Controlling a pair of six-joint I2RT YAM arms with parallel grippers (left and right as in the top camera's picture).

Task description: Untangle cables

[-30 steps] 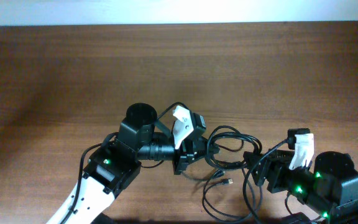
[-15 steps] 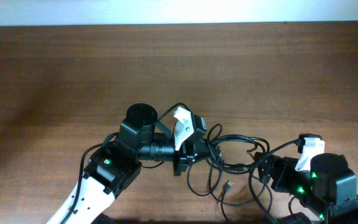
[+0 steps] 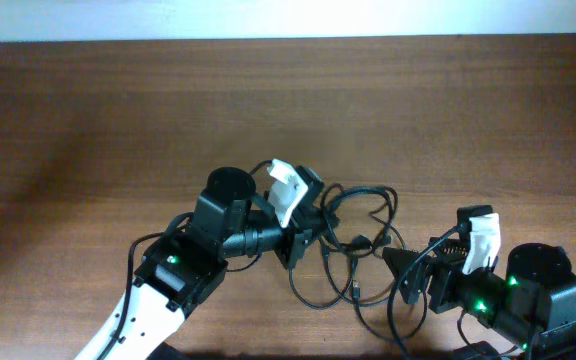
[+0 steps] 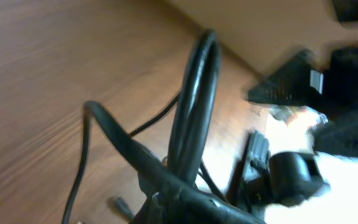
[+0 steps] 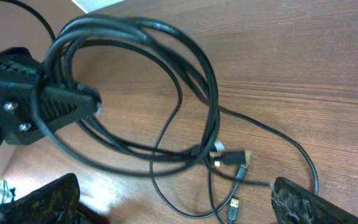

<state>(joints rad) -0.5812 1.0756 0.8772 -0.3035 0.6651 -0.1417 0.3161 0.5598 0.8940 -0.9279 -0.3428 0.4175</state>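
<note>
Black cables [image 3: 360, 212], limp and light: left gripper [image 3: 306, 238] pinches them, apparently; right gripper [image 3: 400, 278] stands spread. You'd best take a loose plug end [image 5: 230, 158].

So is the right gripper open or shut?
Open. The right gripper shows fingers wide apart, clamping nothing; the cables lie ahead of it.

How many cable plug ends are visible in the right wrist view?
4: a silver-tipped plug and a gold-tipped plug side by side, and two small plugs below them, one near the bottom edge. Others may be hidden.
</note>
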